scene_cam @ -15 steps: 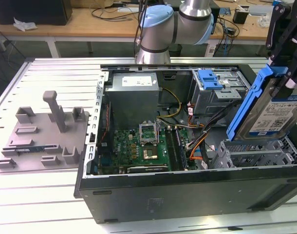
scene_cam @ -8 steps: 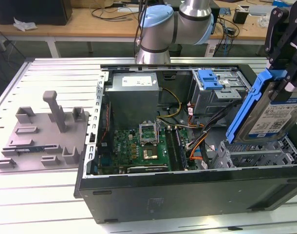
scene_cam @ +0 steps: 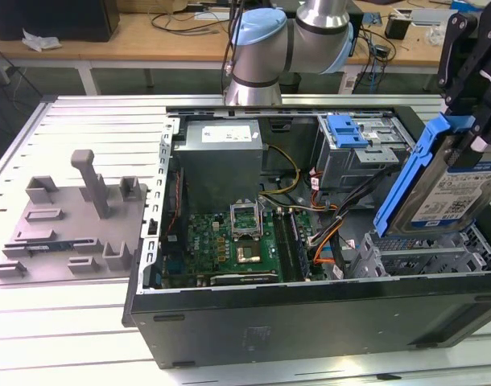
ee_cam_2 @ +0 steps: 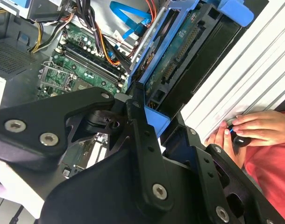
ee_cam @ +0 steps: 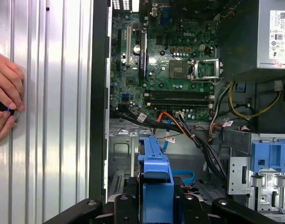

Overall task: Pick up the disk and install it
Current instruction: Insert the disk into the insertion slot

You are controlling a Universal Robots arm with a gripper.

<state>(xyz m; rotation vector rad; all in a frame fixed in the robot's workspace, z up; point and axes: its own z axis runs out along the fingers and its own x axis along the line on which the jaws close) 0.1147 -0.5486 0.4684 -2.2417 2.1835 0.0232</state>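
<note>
the hand (scene_cam: 472, 121) was clenched on the upper end of the disk (scene_cam: 447, 189). the disk hung just below the hand, above the drive cage (scene_cam: 422, 257) of the open computer case (scene_cam: 270, 318). its long axis stood steeply tilted, lower end pointing down toward the cage.

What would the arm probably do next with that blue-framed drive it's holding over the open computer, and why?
Probably ease it down a little while levelling it. The gripper is shut on the disk, which hangs tilted, its lower end just over the grey drive cage at the exterior view's right of the case. It is not yet seated there, so a small, careful descent seems the sensible step.
</note>
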